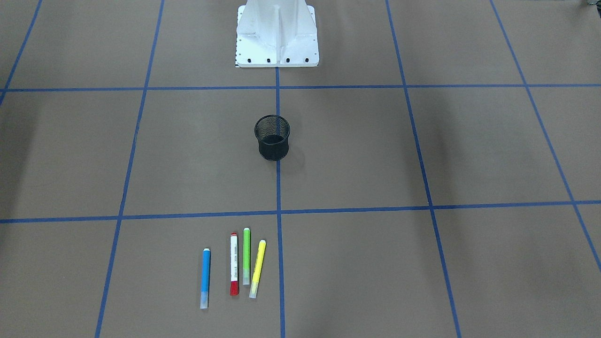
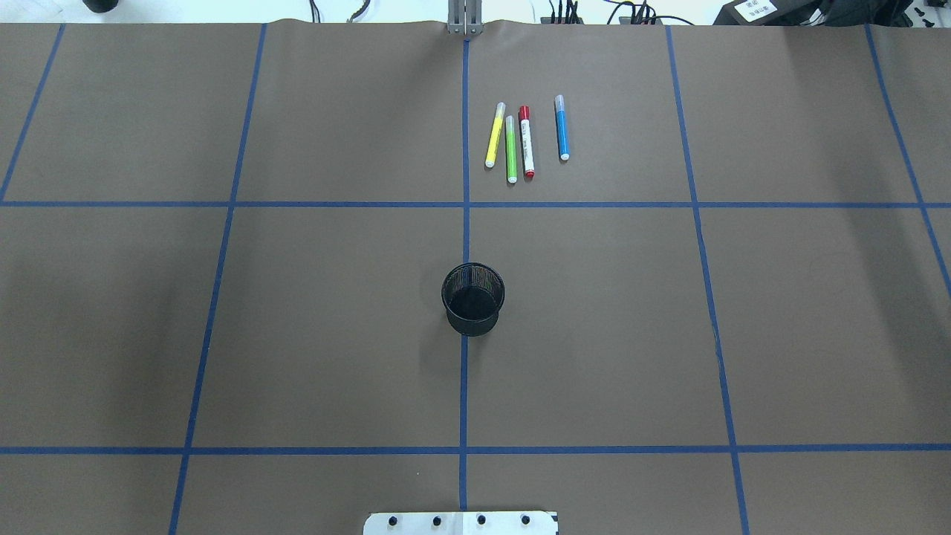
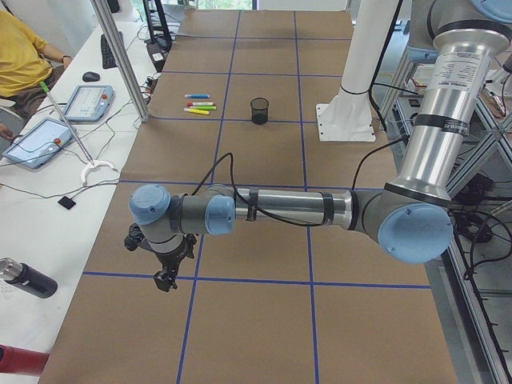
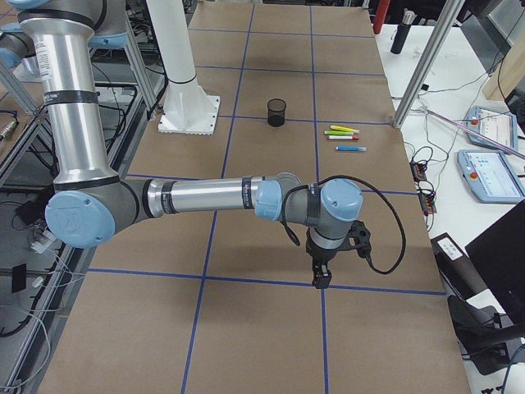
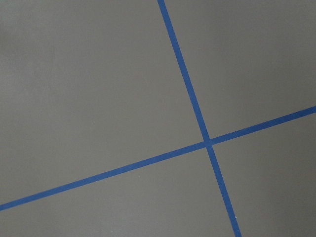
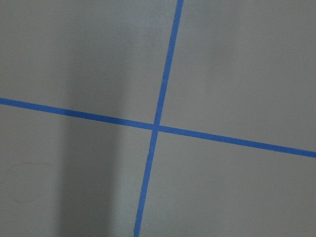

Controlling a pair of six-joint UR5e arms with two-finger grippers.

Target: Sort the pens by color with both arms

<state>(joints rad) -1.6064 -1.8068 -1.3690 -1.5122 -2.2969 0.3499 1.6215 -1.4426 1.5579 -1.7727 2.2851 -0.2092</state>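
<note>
Four pens lie side by side on the brown table, far from the robot base. In the overhead view they are the yellow highlighter (image 2: 495,134), the lime green highlighter (image 2: 511,148), the white pen with red cap (image 2: 527,141) and the blue pen (image 2: 562,128). The front-facing view shows them too: blue (image 1: 205,278), red-capped (image 1: 234,264), green (image 1: 246,256), yellow (image 1: 257,274). My left gripper (image 3: 166,278) shows only in the exterior left view, high over the table far from the pens. My right gripper (image 4: 320,279) shows only in the exterior right view. I cannot tell whether either is open or shut.
A black mesh cup (image 2: 473,299) stands upright on the centre tape line between the pens and the white pedestal base (image 1: 277,37). Blue tape divides the table into squares. Both wrist views show only tape crossings. Tablets and cables lie on the operators' bench (image 3: 48,136).
</note>
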